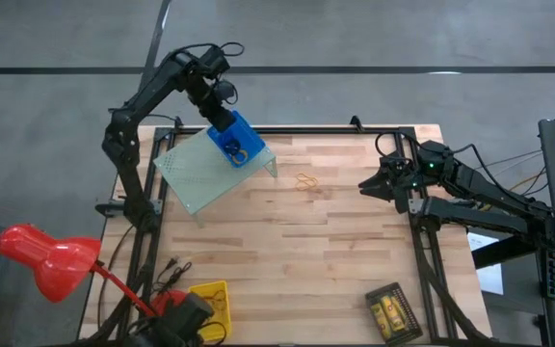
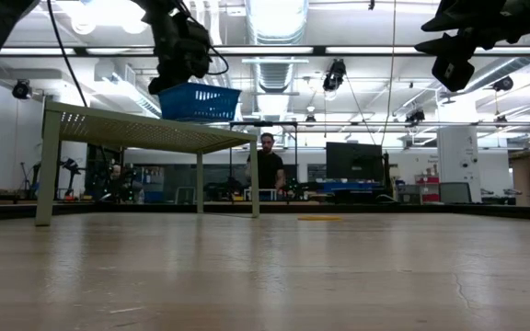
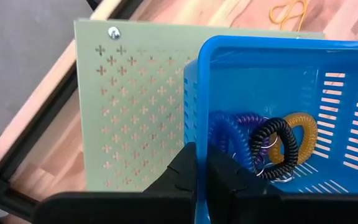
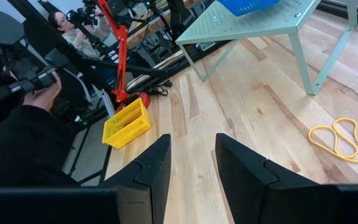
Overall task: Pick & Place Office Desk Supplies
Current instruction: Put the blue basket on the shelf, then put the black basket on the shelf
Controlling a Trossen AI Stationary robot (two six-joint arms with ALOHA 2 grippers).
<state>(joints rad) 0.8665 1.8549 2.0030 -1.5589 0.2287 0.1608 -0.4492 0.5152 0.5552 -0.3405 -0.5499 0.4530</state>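
Observation:
My left gripper (image 3: 201, 163) is shut on a blue slotted bin (image 1: 237, 143), which is over the pale green perforated riser (image 1: 196, 175) at the table's far left. Inside the bin lie coiled rings: blue (image 3: 227, 137), purple (image 3: 252, 120), black (image 3: 271, 148) and orange (image 3: 301, 132). Whether the bin's bottom (image 2: 199, 116) touches the riser top (image 2: 136, 129) I cannot tell. Tan-orange rubber bands (image 1: 306, 181) lie flat on the wood right of the riser. My right gripper (image 1: 366, 185) hangs open above the table's right side, with nothing between its fingers. My left gripper pinches one upright wall of the blue bin (image 3: 193, 127) at its rim, with one finger (image 3: 178, 174) outside the wall and the other (image 3: 230, 173) inside the bin. The fingers come steeply from above. The bin stays about level, its open side up.
A yellow bin (image 1: 212, 301) stands at the near left edge. A black bin (image 1: 393, 311) holding yellow pieces stands at the near right. A red lamp (image 1: 46, 255) leans off the table's left side. Bare wood lies in the middle. People are in the room beyond the table.

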